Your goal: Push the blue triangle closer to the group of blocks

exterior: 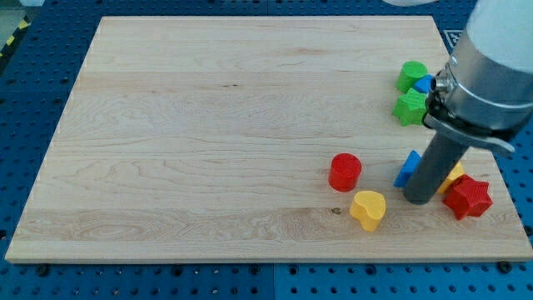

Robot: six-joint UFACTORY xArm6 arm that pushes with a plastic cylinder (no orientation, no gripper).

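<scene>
A robotics lab bench: a pale wooden board (250, 133) lies on a blue perforated metal table (33, 100), with yellow-black hazard tape (12, 39) at the frame's upper left.

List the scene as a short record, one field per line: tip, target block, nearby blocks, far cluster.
tip: my tip, beside the target, on its right in the view
target block: blue triangle, partly hidden by the rod
nearby blocks: red cylinder, yellow heart, red star, yellow block
far cluster: two green blocks, blue block
</scene>
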